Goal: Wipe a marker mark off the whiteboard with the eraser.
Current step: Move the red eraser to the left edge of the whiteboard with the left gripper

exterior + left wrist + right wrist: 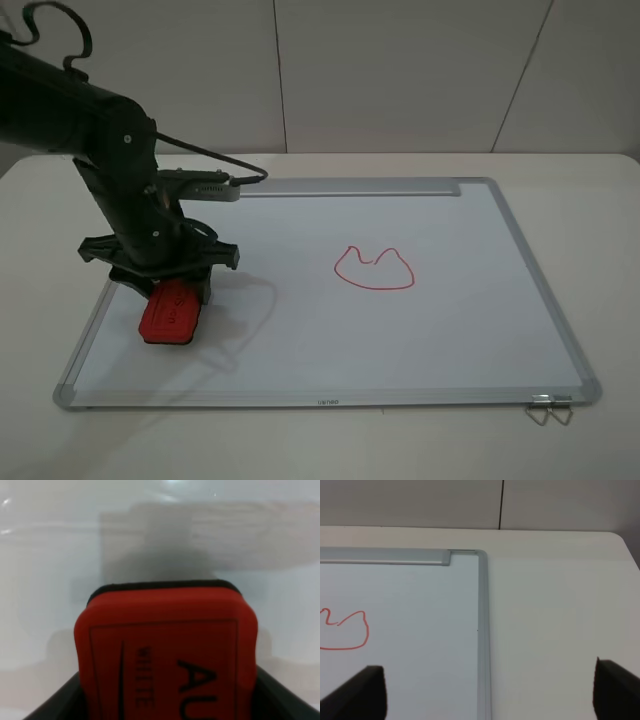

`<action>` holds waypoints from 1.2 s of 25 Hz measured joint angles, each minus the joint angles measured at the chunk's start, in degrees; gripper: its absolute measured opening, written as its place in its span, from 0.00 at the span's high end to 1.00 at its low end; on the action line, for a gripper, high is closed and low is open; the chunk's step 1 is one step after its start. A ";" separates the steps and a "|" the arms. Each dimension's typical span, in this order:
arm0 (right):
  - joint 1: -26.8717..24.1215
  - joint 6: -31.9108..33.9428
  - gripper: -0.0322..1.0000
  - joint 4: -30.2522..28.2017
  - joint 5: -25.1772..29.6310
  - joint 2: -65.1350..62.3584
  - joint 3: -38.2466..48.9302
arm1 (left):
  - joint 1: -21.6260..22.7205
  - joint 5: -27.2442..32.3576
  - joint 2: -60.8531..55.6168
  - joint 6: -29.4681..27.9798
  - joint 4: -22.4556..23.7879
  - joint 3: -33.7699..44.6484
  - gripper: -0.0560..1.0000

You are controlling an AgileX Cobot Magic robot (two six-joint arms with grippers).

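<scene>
Nearest the high camera runs the front frame of the whiteboard [320, 400], which lies flat on the white worktop [590, 200]. The left gripper [178, 290] is clamped on the eraser [168, 318] and holds it just above the board's near left part, felt side down as far as I can judge. The only red line showing is the closed 2-humped outline [375, 268] near the middle, well apart from the eraser. No thin zigzag marker mark shows, and I cannot tell whether it lies under the eraser or the arm. From the left wrist, the eraser fills the lower frame between 2 dark fingers [62, 707], with bare white board and a grey shadow beyond it and no stroke in sight. From the right wrist, the right gripper [485, 692] hangs empty with its fingers wide apart, the board's right frame showing between them and the tray strip [385, 556] beyond. To wipe well, I judge the left arm should press the felt flat and evenly and sweep short overlapping passes over the scribble's place. It should steer clear of the outline and lift only once the surface reads clean.
</scene>
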 joint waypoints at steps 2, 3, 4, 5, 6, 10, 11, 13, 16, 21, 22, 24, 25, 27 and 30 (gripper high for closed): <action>0.00 0.00 0.28 0.00 0.00 0.00 0.00 | 1.38 -2.91 -1.06 -2.14 0.20 3.83 0.40; 0.00 0.00 0.28 0.00 0.00 0.00 0.00 | 1.94 -3.89 -1.33 -2.80 0.27 5.12 0.40; 0.00 0.00 0.28 0.00 0.00 0.00 0.00 | 2.27 -4.57 -1.39 -3.26 0.37 6.50 0.40; 0.00 0.00 0.28 0.00 0.00 0.00 0.00 | 2.56 -5.45 -1.39 -3.67 0.38 7.73 0.40; 0.00 0.00 0.28 0.00 0.00 0.00 0.00 | 2.87 -6.20 -1.39 -3.89 0.44 8.73 0.40; 0.00 0.00 0.28 0.00 0.00 0.00 0.00 | 3.09 -7.50 -1.39 -4.06 2.13 10.06 0.40; 0.00 0.00 0.28 0.00 0.00 0.00 0.00 | 3.09 -7.44 -1.39 -4.06 2.41 10.08 0.40; 0.00 0.00 0.28 0.00 0.00 0.00 0.00 | 3.09 -7.44 -1.39 -4.11 2.55 10.08 0.39; 0.00 0.00 0.28 0.00 0.00 0.00 0.00 | 3.09 -7.39 -1.52 -4.29 2.55 10.08 0.27; 0.00 0.00 0.28 0.00 0.00 0.00 0.00 | 3.09 -7.44 -1.57 -4.35 2.59 10.08 0.22; 0.00 0.00 0.28 0.00 0.00 0.00 0.00 | 3.09 -7.49 -1.57 -4.35 2.59 10.08 0.22; 0.00 0.00 0.28 0.00 0.00 0.00 0.00 | 3.09 -7.49 -1.57 -4.35 2.59 10.08 0.21; 0.00 0.00 0.28 0.00 0.00 0.00 0.00 | 3.09 -7.44 -1.57 -4.35 2.59 10.00 0.21; 0.00 0.00 0.28 0.00 0.00 0.00 0.00 | 3.09 -6.63 -1.79 -4.30 2.59 9.03 0.21; 0.00 0.00 0.28 0.00 0.00 0.00 0.00 | 3.09 -3.55 -3.50 -4.23 2.75 6.48 0.21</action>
